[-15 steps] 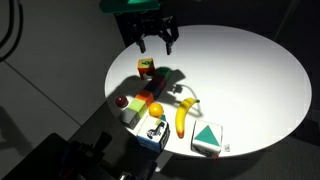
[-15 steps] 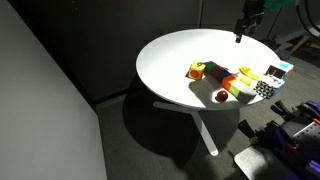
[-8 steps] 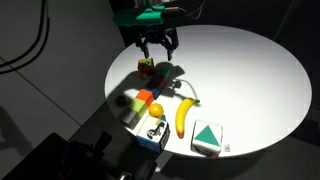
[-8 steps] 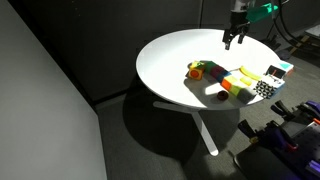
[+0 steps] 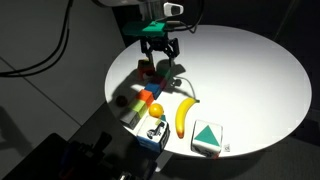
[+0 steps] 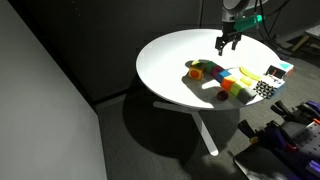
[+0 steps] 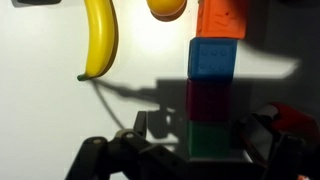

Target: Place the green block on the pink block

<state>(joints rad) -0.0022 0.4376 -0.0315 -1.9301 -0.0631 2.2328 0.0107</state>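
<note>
In the wrist view the green block (image 7: pixel 210 140) sits on the table at the near end of a row of cubes. It lies in shadow between my open gripper's (image 7: pixel 200 128) two fingers, which do not touch it. The cube touching it in the row is the pink block (image 7: pixel 210 102), dark magenta in the shadow. Beyond that come a blue cube (image 7: pixel 212 60) and an orange cube (image 7: pixel 220 18). In both exterior views my gripper (image 5: pixel 160 52) (image 6: pixel 224 42) hangs just above that end of the row.
A banana (image 7: pixel 100 35) (image 5: pixel 182 118) and an orange fruit (image 5: pixel 155 108) lie beside the row. A red object (image 7: pixel 292 116) shows beside my right finger. A white box with a green triangle (image 5: pixel 207 138) stands near the edge of the round white table (image 5: pixel 250 70).
My gripper has come in from the table's far edge and lowered over the end of the cube row, staying open. The blocks have not moved.
</note>
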